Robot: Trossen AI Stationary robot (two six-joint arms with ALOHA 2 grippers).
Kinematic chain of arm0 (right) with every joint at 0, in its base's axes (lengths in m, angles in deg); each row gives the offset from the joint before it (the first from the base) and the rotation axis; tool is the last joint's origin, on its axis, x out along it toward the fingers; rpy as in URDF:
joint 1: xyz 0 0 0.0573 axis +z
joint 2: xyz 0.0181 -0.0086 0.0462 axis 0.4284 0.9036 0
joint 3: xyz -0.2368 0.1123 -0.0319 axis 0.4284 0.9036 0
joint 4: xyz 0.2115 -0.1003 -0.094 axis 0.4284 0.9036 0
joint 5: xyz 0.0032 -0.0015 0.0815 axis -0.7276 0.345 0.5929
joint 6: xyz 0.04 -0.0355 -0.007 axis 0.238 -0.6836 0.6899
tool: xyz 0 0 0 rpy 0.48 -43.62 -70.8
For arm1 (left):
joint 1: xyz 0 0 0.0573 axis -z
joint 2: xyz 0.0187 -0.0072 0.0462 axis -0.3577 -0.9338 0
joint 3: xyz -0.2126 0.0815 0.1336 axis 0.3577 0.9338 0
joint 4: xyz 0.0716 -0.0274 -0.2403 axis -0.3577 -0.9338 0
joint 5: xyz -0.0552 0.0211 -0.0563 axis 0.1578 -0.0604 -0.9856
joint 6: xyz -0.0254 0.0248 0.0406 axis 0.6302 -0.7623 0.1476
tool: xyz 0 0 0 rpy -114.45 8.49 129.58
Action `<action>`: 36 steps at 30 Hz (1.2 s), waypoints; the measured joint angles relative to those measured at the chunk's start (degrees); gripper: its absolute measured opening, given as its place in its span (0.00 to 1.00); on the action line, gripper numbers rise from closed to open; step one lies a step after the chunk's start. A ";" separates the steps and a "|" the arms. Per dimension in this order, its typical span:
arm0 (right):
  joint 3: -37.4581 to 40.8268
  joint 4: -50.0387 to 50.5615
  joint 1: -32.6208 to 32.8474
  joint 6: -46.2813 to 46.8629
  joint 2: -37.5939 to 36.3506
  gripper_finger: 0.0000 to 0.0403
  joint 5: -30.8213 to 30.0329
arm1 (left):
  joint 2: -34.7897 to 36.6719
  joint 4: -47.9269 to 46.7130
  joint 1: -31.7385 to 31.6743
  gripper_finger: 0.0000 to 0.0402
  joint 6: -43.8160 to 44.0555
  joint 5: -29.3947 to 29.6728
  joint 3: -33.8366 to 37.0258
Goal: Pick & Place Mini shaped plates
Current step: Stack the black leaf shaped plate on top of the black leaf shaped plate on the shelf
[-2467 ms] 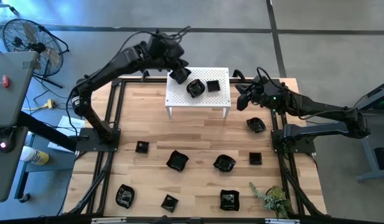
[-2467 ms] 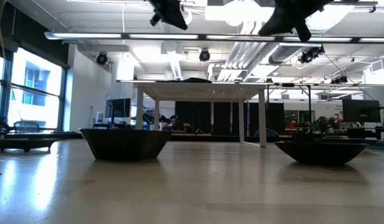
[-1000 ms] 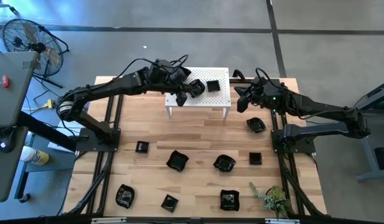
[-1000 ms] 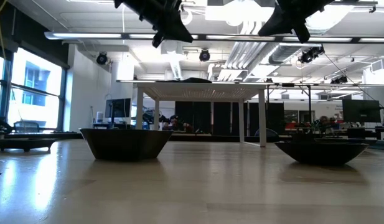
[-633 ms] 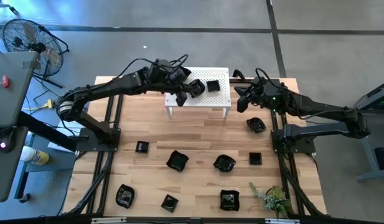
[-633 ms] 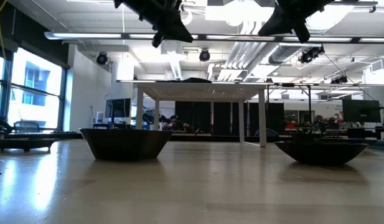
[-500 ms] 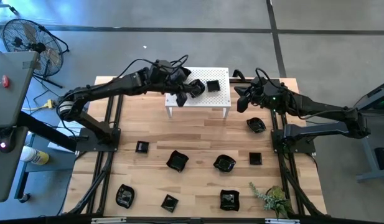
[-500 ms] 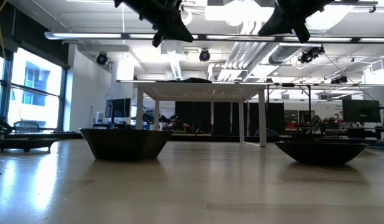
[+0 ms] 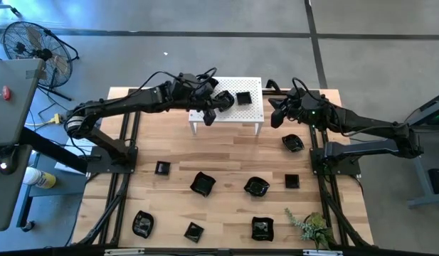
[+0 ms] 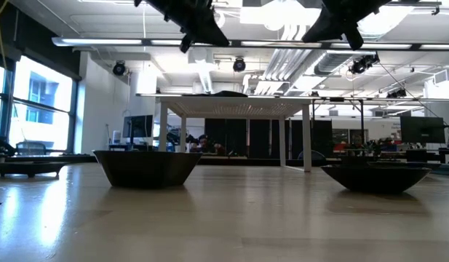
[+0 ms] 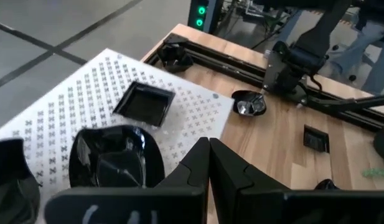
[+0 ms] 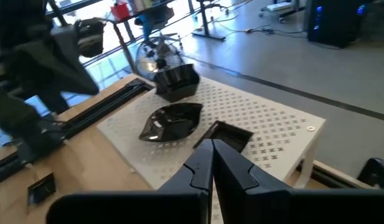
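Note:
Three mini shaped plates sit on the white perforated stand (image 9: 237,110): a wavy-edged one (image 11: 114,163), a flat square one (image 11: 144,102) and a deeper square one (image 12: 176,81). Several more lie on the wooden table, among them a plate (image 9: 202,183) at the middle and a plate (image 9: 292,142) at the right. My left gripper (image 9: 208,118) hovers shut over the stand's near left part, its fingertips (image 11: 208,149) empty. My right gripper (image 9: 274,114) hangs shut in the air just right of the stand, its fingertips (image 12: 211,148) also empty.
A small green plant sprig (image 9: 308,227) lies near the table's near right corner. Black frame rails (image 9: 127,153) run along both sides of the table. In the low view, two plates (image 10: 146,167) (image 10: 375,177) stand in front of the stand's legs.

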State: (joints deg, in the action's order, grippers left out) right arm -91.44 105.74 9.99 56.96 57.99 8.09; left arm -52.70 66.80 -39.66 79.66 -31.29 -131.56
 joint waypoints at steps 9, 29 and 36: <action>0.00 0.19 -0.02 2.55 0.00 0.01 -1.49 | 10.59 6.97 -0.02 0.00 2.07 1.31 14.70; -11.61 39.82 -0.02 27.01 -0.02 0.16 -0.25 | 26.82 6.61 -0.44 0.00 1.03 6.40 28.23; -10.68 46.26 -0.02 28.01 -0.02 0.27 10.02 | 26.86 7.86 -0.42 0.00 -0.08 1.05 28.21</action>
State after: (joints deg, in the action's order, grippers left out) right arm -102.12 152.00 9.97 84.97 57.97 18.11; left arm -25.84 74.66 -40.07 79.58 -30.25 -103.35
